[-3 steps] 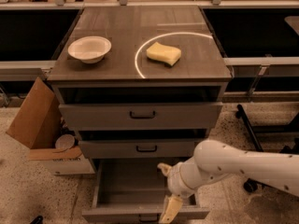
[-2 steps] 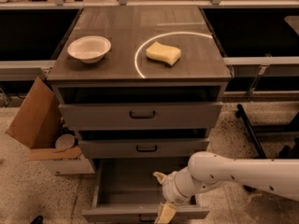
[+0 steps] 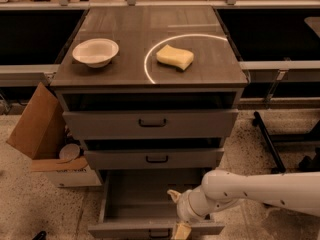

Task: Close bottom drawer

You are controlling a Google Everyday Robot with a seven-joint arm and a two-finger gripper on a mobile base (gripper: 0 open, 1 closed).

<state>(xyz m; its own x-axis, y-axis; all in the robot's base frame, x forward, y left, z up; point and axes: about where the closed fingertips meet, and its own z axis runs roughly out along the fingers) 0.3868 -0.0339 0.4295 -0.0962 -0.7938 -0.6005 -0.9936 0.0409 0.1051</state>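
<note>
The hand (image 3: 177, 213), spread open and empty, straddles the front edge of the pulled-out bottom drawer (image 3: 135, 204), with middle drawer (image 3: 157, 159), bowl (image 3: 95, 51) and sponge (image 3: 175, 57) above it and cardboard box (image 3: 37, 129) up-left.

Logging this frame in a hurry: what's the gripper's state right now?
Gripper: open, holding nothing, fingers spread over the front edge of the pulled-out bottom drawer.

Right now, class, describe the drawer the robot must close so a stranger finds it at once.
Find the grey three-drawer cabinet holding a bowl and sponge. Its bottom drawer is lowest, with the gripper at its front edge. Unlike the middle drawer and top drawer, it stands pulled far out, inside showing.
</note>
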